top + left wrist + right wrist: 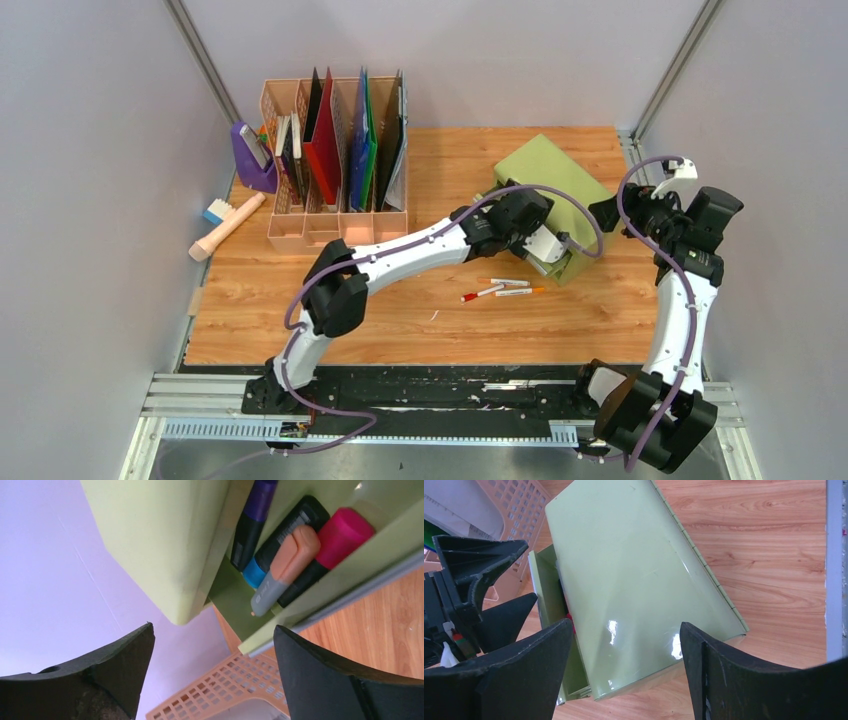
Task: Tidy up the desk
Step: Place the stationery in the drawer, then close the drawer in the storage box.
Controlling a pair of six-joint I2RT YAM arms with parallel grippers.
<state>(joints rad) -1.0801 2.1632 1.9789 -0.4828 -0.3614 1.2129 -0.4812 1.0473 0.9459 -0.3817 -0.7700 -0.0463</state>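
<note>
Desk (400,320) of light wood grain spread beneath both pincers, not yet tidy. A few loose pens (505,290) on it, just beside the left pincer (212,630) on the side toward the arm bases.

Left pincer spread wide, gripping nothing, moving at the mouth of the pulled-out drawer (345,577) of the green cabinet (555,165). Ahead of its fingertips, inside the drawer: purple marker (257,510), black marker (287,532) with a blue end, orange highlighter (290,555), pink highlighter (340,535), packed side by side.

Right pincer (624,627) likewise wide and empty, hanging above the cabinet top, the left pincer close on its left. Peach file rack (335,150) well apart from both.

Judged risks:
- Catching a finger on the drawer lip when backing out, so dragging or tipping the cabinet.
- Nudging the thin pens into a roll when coming down on them with so wide a spread.
- Collision between arms crowded round one cabinet.
- An off-centre push on the drawer, skewing the cabinet instead of closing it.
</note>
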